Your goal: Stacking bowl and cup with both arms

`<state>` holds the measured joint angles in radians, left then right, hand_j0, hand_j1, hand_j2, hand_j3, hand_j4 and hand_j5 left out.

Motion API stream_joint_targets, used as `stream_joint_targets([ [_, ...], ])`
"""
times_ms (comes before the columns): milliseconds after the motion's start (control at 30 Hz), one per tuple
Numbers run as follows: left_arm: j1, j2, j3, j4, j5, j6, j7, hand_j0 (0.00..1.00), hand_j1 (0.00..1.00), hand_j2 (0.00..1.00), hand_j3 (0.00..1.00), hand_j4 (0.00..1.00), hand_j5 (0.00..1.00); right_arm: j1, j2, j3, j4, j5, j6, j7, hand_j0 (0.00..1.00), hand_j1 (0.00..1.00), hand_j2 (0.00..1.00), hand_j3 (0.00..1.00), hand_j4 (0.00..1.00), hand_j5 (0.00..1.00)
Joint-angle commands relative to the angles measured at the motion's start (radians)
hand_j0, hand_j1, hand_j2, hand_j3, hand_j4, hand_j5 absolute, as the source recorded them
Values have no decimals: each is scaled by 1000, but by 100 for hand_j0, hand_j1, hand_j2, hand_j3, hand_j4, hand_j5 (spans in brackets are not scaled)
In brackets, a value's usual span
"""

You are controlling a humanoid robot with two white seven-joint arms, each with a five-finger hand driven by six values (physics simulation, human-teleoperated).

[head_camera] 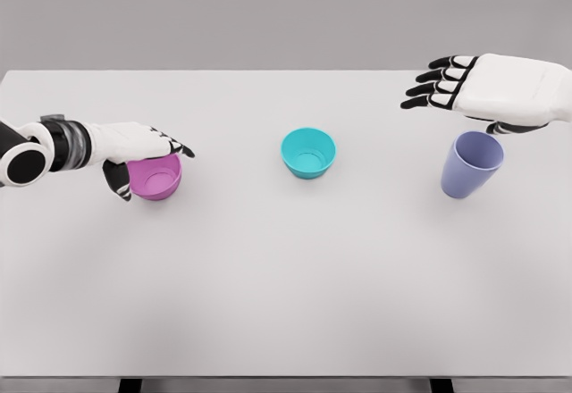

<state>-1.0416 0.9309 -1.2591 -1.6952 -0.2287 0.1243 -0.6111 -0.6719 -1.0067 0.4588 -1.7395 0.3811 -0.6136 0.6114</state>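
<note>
A pink bowl [157, 179] stands upright on the white table [286, 277] at the left. My left hand [150, 166] is right at it: the straight fingers [172, 144] lie along its far rim and the thumb [118, 184] hangs by its near left wall, open, and the bowl rests on the table. In the middle sits a teal bowl [308, 153], untouched. A lavender cup [470, 164] stands upright at the right. Just above and behind it hovers my right hand [458, 98], palm down, fingers spread toward the left, open, clear of the cup's rim.
The table's far edge runs behind both hands, against a plain grey wall. The wide near half of the table lies in front of the three vessels, with about a hand's width of gap between each.
</note>
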Motion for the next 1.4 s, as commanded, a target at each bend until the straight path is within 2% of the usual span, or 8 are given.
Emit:
stream_joint_targets([
  [0,0,-9,1,9,-4,-2,0,100,100,100,100,100,100,0,0,-2,0,-4,3,-1,100,100,100,100,100,100],
  [300,20,-27,6,51,-17,-2,0,100,100,100,100,100,100,-2,-4,-5,0,-4,3,-1,100,100,100,100,100,100],
  [1100,23,-44,6,83,-24,-6,0,100,100,100,100,100,100,-2,-16,-8,2,-4,3,-1,100,100,100,100,100,100],
  [1267,44,-47,9,89,-41,-5,0,100,100,100,100,100,100,-2,-23,-8,2,-2,3,-1,100,100,100,100,100,100],
  [1367,43,-47,10,89,-41,-6,0,95,95,95,95,95,95,-2,-24,-8,2,-2,3,-1,100,100,100,100,100,100],
])
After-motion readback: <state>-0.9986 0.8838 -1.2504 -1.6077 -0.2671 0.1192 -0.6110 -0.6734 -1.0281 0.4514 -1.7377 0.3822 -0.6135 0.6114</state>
